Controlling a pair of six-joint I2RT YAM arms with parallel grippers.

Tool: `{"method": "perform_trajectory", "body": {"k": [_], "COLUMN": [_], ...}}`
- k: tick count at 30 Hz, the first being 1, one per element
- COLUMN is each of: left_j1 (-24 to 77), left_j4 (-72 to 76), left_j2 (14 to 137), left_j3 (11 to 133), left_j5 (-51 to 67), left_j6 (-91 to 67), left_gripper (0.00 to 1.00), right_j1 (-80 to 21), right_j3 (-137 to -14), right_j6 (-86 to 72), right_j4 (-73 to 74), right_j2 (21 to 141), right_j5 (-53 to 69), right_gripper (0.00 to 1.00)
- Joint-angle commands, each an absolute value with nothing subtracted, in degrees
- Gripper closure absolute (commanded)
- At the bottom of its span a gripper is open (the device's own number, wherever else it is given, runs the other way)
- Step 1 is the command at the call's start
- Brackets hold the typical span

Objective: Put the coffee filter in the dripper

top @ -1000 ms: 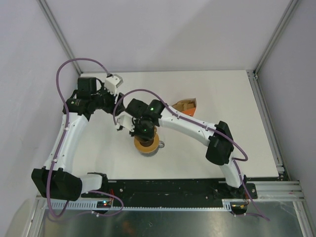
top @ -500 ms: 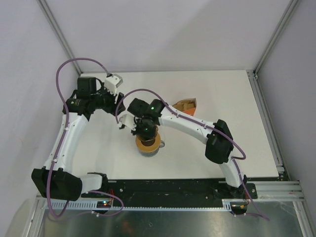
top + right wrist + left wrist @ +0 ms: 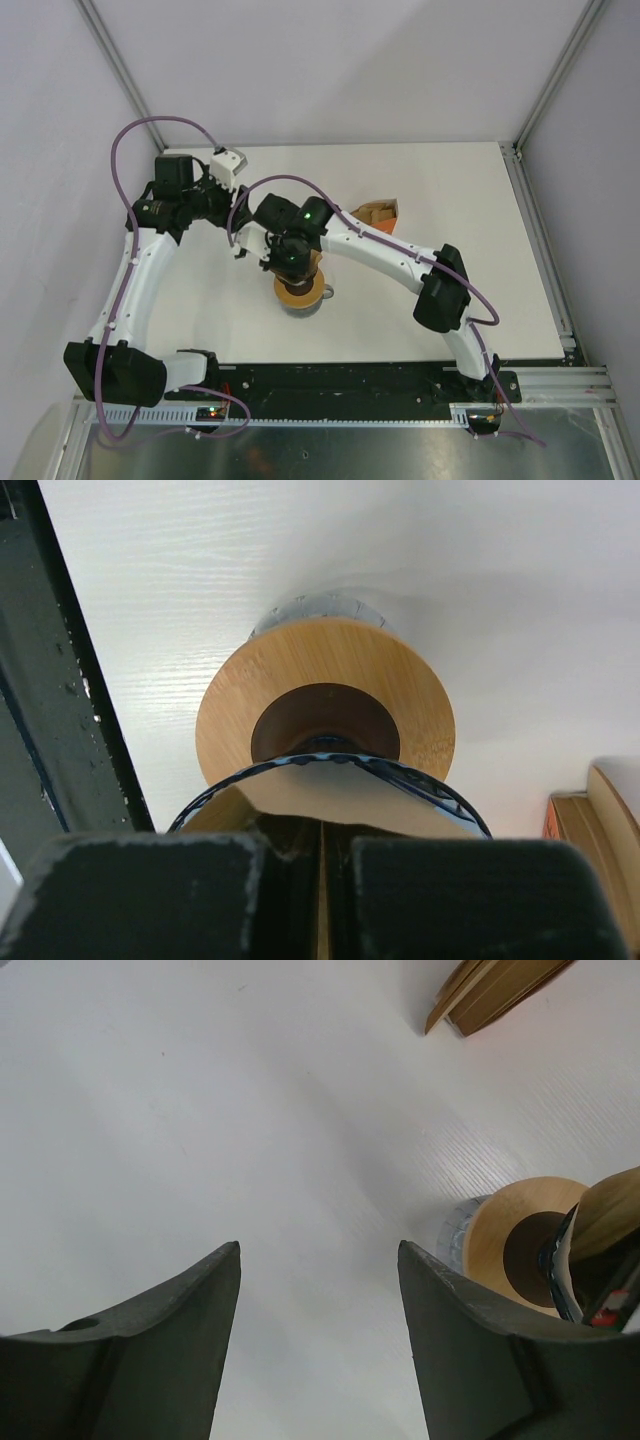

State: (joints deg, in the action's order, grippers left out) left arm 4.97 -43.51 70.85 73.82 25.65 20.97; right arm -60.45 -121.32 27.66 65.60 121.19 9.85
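Top view: we see the right gripper (image 3: 290, 265) directly over the wooden ring (image 3: 300, 293), with the wrist blocking what it holds. The orange packet (image 3: 376, 212) sits behind and right of the ring, apart from it. Left wrist view: the left gripper (image 3: 320, 1350) is spread wide with nothing between the fingers, hovering over bare table (image 3: 200, 1110) left of the ring. Right wrist view: the right claw is pressed together, pinching the coffee filter (image 3: 350, 802) at its edge. The tan paper lies inside the blue rim. Both are above the ring and not clearly touching it, and the ring sits on the glass carafe (image 3: 310, 608). We judge the filter in or nearly in; how well it is seated we can't tell. Handling: the paper is very light and limp, creases and tears easily, and may cling to a finger on release, so take it gently at the top edge only. The dripper looks like stiff, light, smooth plastic; its rim wall is the grip spot.
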Motion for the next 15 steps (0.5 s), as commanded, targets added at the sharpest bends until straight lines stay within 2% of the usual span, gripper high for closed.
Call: {"method": "perform_trajectory", "body": {"k": [1,15], "left_j1": [4.7,4.7], "left_j4": [-43.3,-43.3], "left_j2": [69.6,69.6], "left_j3": [73.3,73.4], "left_j5": [26.6,27.0], "left_j6": [20.7,20.8], "left_gripper": [0.31,0.31], "right_j1": [-60.7,-60.9], "right_j3": [-125.6,-126.9], "right_j6": [28.3,28.8], "right_j4": [65.1,64.6], "right_j2": [119.7,116.4], "right_j5": [8.8,7.4], "right_gripper": [1.0,1.0]}}
